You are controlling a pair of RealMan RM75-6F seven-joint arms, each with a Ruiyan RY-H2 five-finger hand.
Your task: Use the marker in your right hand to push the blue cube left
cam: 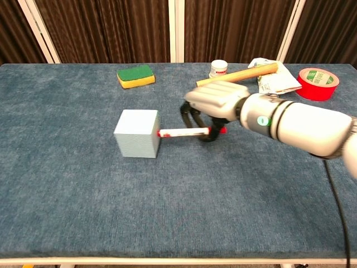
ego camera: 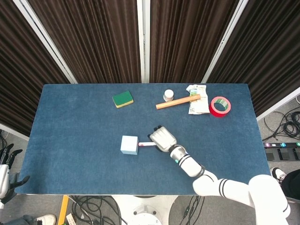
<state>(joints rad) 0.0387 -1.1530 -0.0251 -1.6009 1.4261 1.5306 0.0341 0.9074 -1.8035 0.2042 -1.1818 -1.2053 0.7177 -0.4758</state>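
Observation:
The pale blue cube [ego camera: 129,144] [cam: 137,133] sits on the blue table, left of centre. My right hand [ego camera: 162,138] [cam: 212,101] grips a white marker with red ends [cam: 183,133] [ego camera: 146,145], held level and pointing left. The marker's tip touches the cube's right face. My left hand [ego camera: 5,165] hangs off the table's left edge, low in the head view, with its fingers spread and nothing in them.
At the back of the table lie a green and yellow sponge [ego camera: 123,99], a small white jar [ego camera: 168,95], a wooden rod [ego camera: 178,101], a crumpled packet [ego camera: 198,98] and a red tape roll [ego camera: 220,106].

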